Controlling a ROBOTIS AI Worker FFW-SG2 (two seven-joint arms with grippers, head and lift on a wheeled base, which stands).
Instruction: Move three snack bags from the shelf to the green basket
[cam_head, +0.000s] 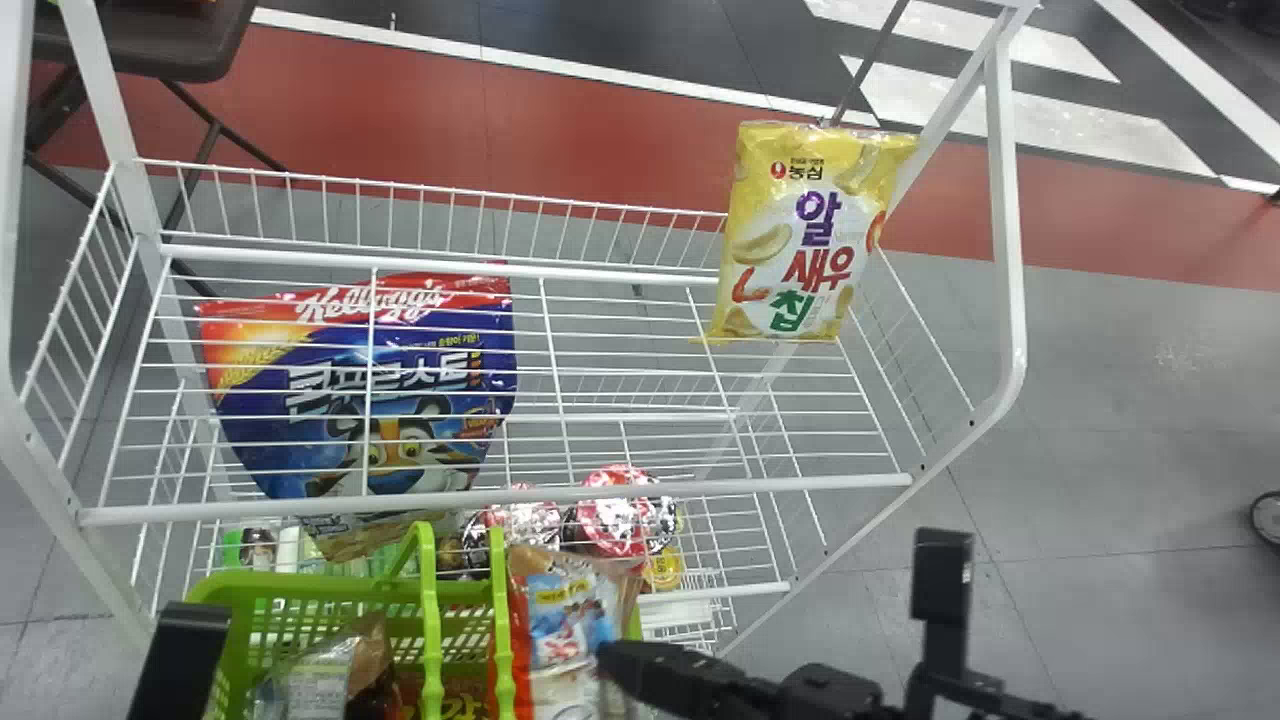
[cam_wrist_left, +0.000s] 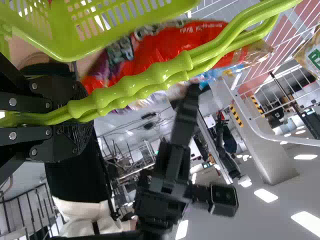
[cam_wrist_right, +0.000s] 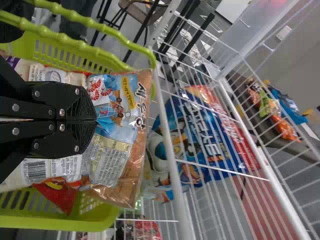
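Closest to my lens, the right gripper (cam_wrist_right: 92, 121) has its fingers drawn together, apparently pinching the edge of the shrimp snack bag (cam_head: 565, 610). From the head, that bag sits at the right side of the green basket (cam_head: 300, 590), its top poking above the rim. At nine o'clock from it, my left gripper (cam_wrist_left: 80, 119) is clamped round the basket handles (cam_wrist_left: 130, 87). Other packets (cam_head: 325, 685) already lie inside; I can't count them surely, but I'd call this late in the job, with lowering and releasing this bag left. On the white wire rack (cam_head: 500, 505), a yellow chip bag (cam_head: 795, 240) stands at one o'clock and a blue cereal bag (cam_head: 350, 400) at eleven, behind the wires. Cup tubs (cam_head: 615, 510) sit lower, near twelve. Beyond runs grey floor with a red band (cam_head: 400, 110).
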